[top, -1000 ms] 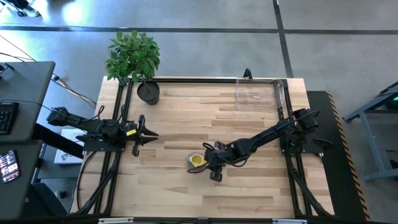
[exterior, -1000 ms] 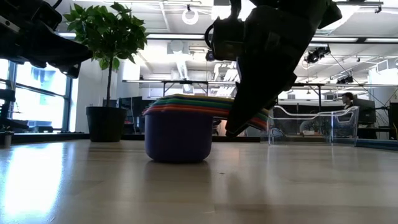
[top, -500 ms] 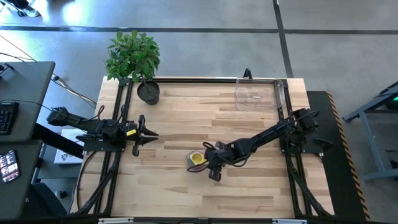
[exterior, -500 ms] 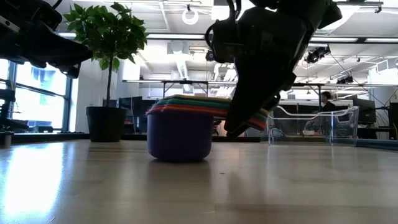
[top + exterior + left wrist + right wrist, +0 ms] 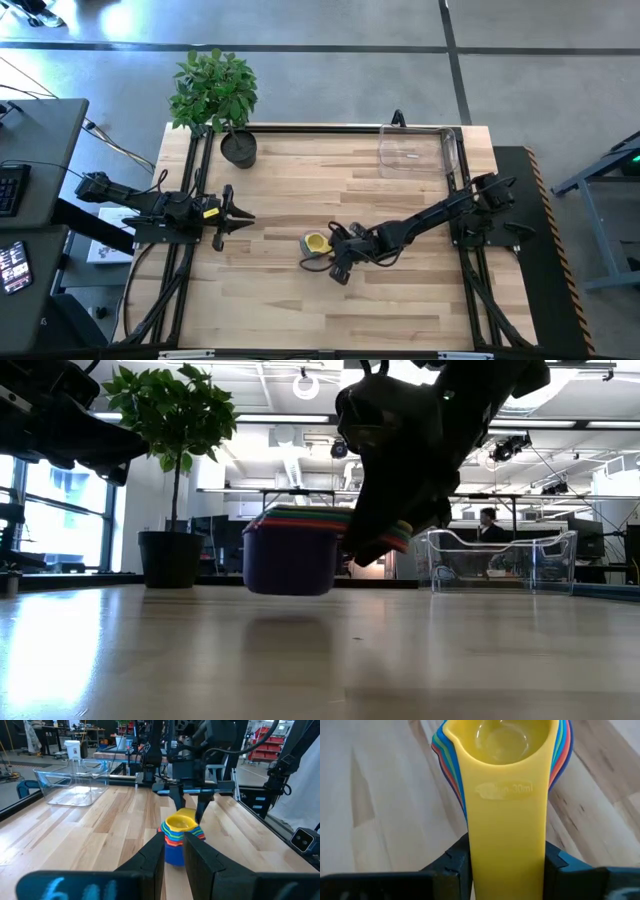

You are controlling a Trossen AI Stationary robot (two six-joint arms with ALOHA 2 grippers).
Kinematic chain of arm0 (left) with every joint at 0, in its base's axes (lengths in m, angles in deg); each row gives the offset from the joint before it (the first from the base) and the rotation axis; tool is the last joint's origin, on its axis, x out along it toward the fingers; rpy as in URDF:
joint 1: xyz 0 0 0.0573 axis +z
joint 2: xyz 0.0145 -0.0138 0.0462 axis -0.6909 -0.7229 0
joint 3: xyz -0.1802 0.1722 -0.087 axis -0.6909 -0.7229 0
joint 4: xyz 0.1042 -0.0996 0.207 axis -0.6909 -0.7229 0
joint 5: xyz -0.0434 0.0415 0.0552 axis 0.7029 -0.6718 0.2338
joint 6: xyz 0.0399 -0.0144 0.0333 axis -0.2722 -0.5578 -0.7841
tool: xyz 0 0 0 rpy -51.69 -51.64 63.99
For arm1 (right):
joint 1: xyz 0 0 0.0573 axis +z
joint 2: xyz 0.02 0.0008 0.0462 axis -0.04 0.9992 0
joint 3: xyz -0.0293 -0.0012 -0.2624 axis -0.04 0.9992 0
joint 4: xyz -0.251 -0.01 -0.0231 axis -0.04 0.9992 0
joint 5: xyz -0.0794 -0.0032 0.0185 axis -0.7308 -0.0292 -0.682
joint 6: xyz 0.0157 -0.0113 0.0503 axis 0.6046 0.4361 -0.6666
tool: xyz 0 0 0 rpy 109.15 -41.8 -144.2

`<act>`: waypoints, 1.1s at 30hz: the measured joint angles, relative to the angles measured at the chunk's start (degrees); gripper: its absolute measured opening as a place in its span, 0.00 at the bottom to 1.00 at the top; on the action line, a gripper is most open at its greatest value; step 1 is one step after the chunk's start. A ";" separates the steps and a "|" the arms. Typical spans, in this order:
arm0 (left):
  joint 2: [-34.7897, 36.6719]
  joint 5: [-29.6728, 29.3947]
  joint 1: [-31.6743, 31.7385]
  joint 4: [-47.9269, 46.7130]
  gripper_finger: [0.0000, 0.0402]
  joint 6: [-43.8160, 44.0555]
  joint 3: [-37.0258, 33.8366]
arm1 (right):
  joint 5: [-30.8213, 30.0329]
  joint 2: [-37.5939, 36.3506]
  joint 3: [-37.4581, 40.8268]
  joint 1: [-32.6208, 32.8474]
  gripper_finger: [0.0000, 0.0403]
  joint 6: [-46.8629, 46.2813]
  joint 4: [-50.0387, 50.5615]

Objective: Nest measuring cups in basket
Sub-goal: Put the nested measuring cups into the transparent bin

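Observation:
The measuring cups point(image 5: 317, 243) are nested in one stack, yellow on top and purple at the bottom point(image 5: 292, 558). Their handles point toward my right gripper point(image 5: 334, 256), which is shut on them near the table's middle. The stack also shows in the left wrist view point(image 5: 180, 837) and the right wrist view point(image 5: 502, 740). The clear basket point(image 5: 415, 148) stands on its base at the far right of the table, empty point(image 5: 500, 560). My left gripper point(image 5: 232, 215) waits open at the table's left side, well apart from the cups. My right gripper pinches the stacked handles point(image 5: 507, 835) between its two fingers, one finger point(image 5: 452, 862) on each long edge, the yellow handle uppermost. The fingers lie along the handles, slanting down from the table's right. The stack hangs clear above the table, nearly level point(image 5: 292, 558).
A black plant pot point(image 5: 238, 148) with a leafy plant stands at the far left corner point(image 5: 170, 558). Bare wood lies between the cups and the basket. A person shows in the room behind the basket point(image 5: 488, 520).
My right gripper has risen and moved a little toward the far edge, staying shut on the handles. The cup stack, which stood on the table, is now lifted clear, with a gap and a shadow under the purple cup.

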 joint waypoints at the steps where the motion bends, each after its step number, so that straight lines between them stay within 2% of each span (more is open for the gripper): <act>1: 0.00 -0.02 0.00 0.00 0.15 0.00 0.00 | -0.33 0.00 0.00 0.01 0.30 -0.43 0.05; 13: 0.00 -0.02 0.01 0.01 0.15 0.00 0.00 | -7.99 -2.51 0.00 -0.11 0.30 -6.84 1.31; 23: 0.00 0.00 0.00 0.02 0.15 0.00 0.00 | -12.78 -7.64 0.00 -3.64 0.30 -8.13 8.00; 28: 0.00 0.00 0.00 0.02 0.15 0.00 0.00 | -12.98 -11.24 0.00 -6.38 0.30 -6.16 13.14; 33: 0.00 -0.02 0.00 0.02 0.15 0.01 0.00 | -12.93 -15.65 0.00 -10.58 0.30 -0.15 18.89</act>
